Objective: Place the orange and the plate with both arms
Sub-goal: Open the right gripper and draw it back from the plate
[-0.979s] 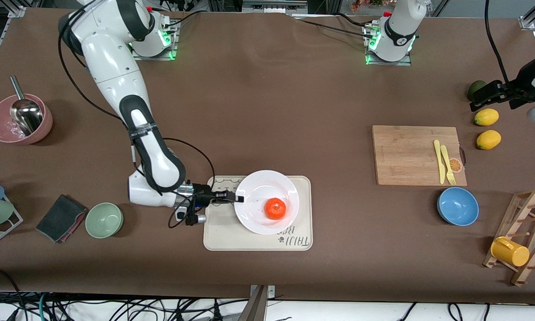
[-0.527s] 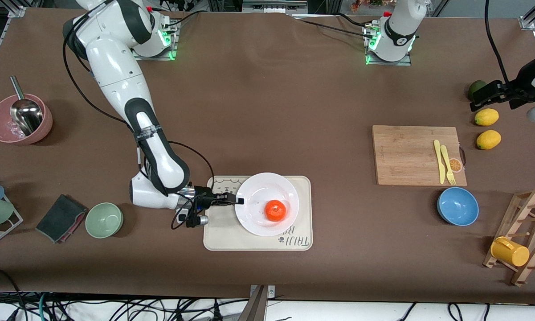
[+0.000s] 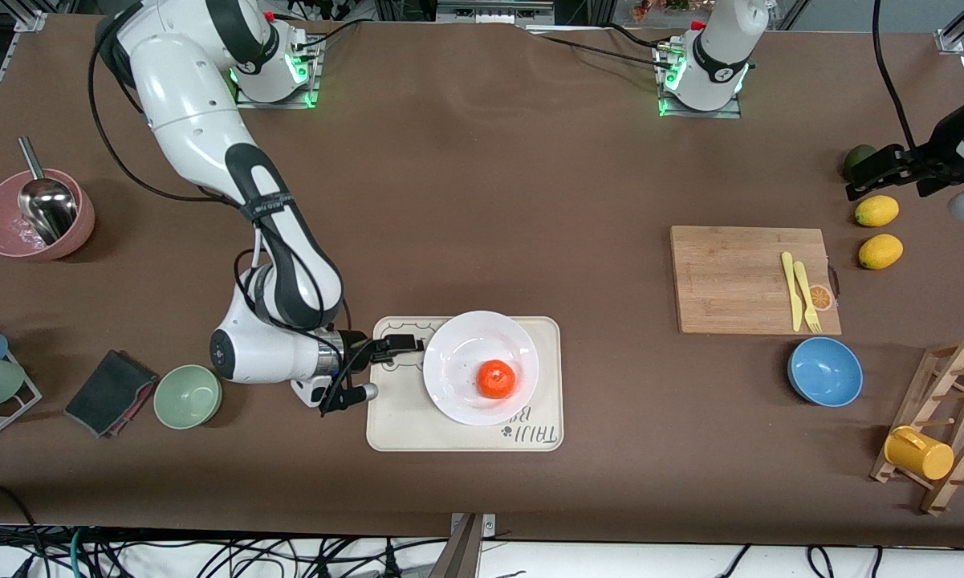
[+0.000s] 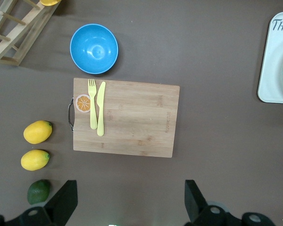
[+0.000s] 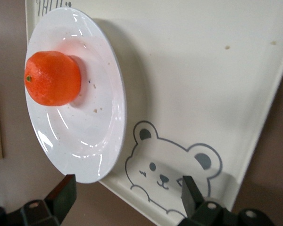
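the right tool (image 3: pixel 408 343) has let go of the plate (image 3: pixel 481 367) and opened wide — orange (image 3: pixel 497 377) sits placed; left tool (image 3: pixel 865 175) waits, open.

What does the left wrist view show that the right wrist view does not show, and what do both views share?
Only the left wrist view shows the yellow fork and knife, the blue bowl, two lemons and a green fruit. Only the right wrist view shows the orange on the plate. Both show the bear-print tray and the cutting board.
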